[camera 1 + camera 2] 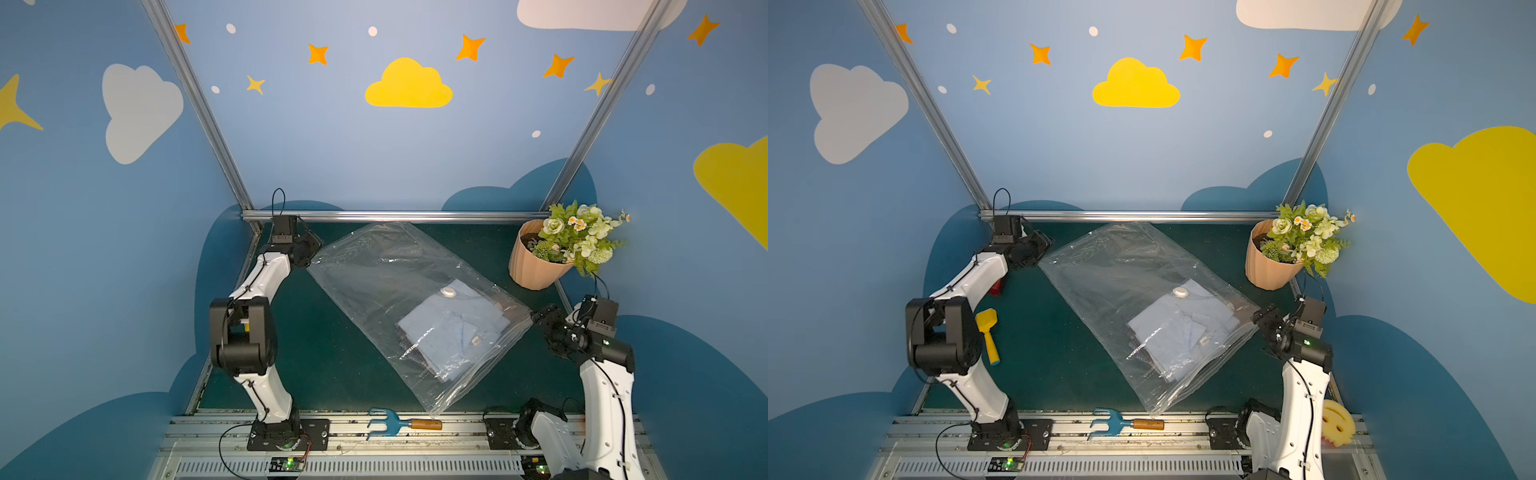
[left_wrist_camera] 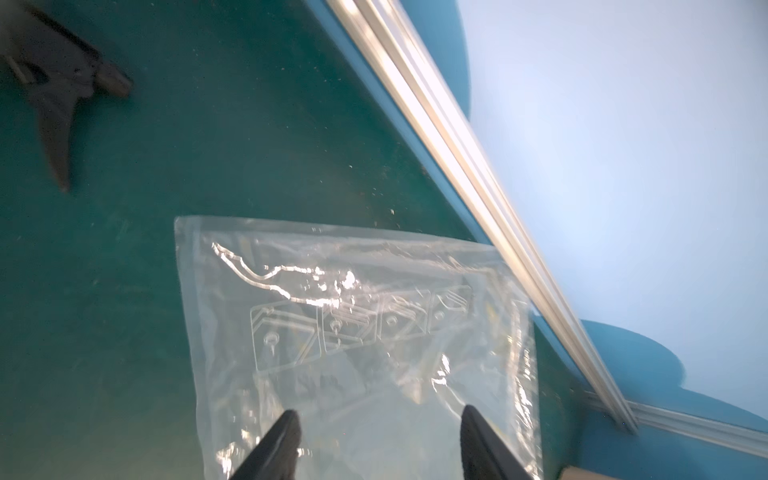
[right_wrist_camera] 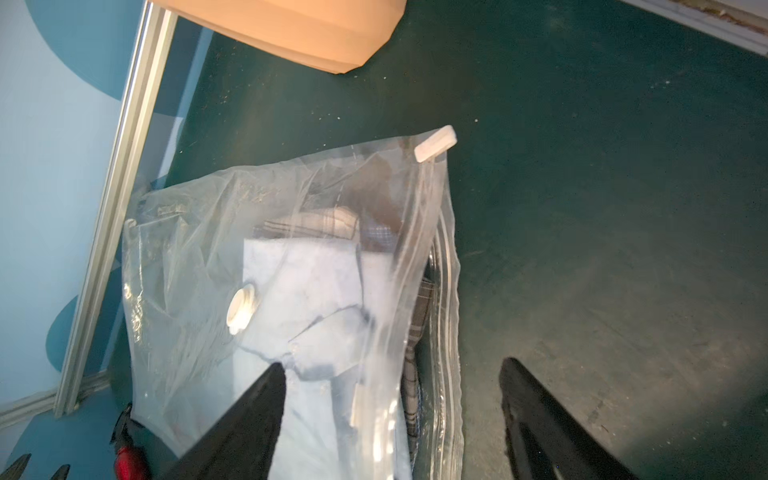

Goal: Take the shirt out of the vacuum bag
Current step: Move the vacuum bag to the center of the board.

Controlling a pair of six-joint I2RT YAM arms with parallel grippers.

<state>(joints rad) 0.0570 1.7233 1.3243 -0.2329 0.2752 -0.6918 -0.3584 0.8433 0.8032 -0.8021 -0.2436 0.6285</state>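
Though left pincer [image 2: 376, 415] and right pincer [image 3: 392, 363] gape, only right wrist shows slider clip [image 3: 435, 143].

A dark green table mat [image 1: 332, 365] carries the vacuum bag [image 1: 374, 282], which lies flat and slantwise across its middle, one corner reaching the front edge. A ribbed peach flower pot [image 1: 534, 266] stands in the far right corner, and a yellow toy mallet [image 1: 987, 332] lies at the left side with a small, mostly hidden red thing [image 1: 995, 286] beyond it. On the front metal rail [image 1: 457, 430] lie a blue garden fork [image 1: 384, 423] and a yellow smiley sponge [image 1: 1338, 422].
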